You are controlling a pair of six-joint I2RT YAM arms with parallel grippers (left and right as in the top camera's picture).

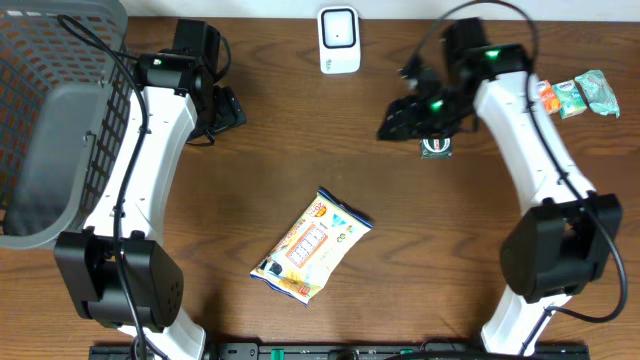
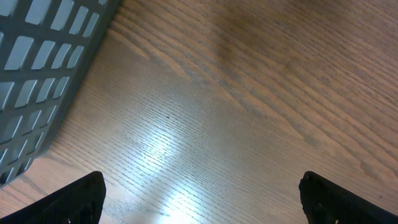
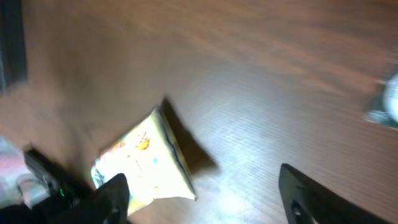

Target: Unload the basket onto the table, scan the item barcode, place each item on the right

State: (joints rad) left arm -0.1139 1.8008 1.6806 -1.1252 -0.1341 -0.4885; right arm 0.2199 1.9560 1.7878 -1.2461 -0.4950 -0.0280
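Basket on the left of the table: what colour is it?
The basket is grey, with slotted lattice walls; the overhead view shows it best.

The table [image 1: 420, 260] is smooth wood grain with a soft sheen. The basket [image 1: 30, 50] is matt grey plastic, the packet [image 1: 312, 246] glossy printed film, and the scanner [image 1: 339, 38] smooth white plastic.

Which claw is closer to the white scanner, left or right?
Right. In the overhead view the right claw hangs just below and right of the scanner; the left claw is farther off to its left, near the basket.
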